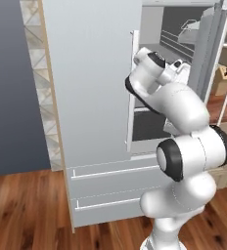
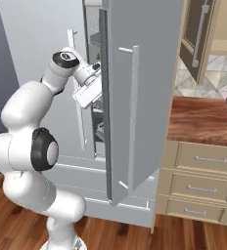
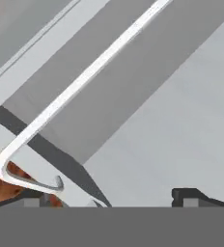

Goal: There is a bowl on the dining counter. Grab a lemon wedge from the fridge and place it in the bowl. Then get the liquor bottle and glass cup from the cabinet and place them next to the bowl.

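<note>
The fridge [image 1: 93,88] runs past the top edge of both base views; its open right door [image 2: 135,93] leaves the interior shelves and the gripper [image 2: 97,80] in view.

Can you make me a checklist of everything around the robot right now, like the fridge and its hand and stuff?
Surface: wood floor; wood-grain worktop right of the fridge.
Job's things: fridge, right door swung open, left door shut, both drawers shut. Shelves show inside; no lemon wedge can be made out.
Clutter: a knife block on the worktop.
Gripper: gripper open, holding nothing, reaching into the gap beside the open door. The hand view shows a white shelf rail on the door's inner side close ahead.
Cables: nothing seen.
Surroundings: grey wall, beige drawers under the worktop, open wall cabinet door above it.
</note>
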Available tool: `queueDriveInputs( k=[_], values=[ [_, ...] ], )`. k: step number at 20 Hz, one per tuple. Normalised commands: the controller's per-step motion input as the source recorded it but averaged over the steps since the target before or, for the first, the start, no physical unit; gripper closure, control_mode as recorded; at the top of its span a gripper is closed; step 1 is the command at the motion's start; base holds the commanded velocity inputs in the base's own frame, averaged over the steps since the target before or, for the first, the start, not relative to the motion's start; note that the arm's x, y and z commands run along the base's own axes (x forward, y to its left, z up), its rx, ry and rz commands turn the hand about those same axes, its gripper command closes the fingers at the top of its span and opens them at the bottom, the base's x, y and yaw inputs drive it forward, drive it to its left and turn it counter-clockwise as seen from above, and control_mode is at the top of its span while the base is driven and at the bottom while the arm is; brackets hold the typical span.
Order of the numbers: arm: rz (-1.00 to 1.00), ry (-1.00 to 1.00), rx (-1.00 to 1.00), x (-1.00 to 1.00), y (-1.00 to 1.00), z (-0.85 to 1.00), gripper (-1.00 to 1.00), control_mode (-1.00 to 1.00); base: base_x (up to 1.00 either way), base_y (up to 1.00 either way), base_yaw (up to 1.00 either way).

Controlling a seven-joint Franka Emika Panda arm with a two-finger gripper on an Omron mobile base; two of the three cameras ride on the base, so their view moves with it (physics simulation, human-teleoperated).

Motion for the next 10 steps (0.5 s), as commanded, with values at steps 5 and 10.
queueDriveInputs(
  k=[5,10],
  values=[
    [-0.13,-0.07,0.05,-0.68,-1.00,0.00,-1.00,-1.00,0.00,0.00,0.00],
    [-0.18,-0.02,0.05,-0.07,-1.00,0.02,-1.00,-1.00,0.00,0.00,0.00]
  ],
)
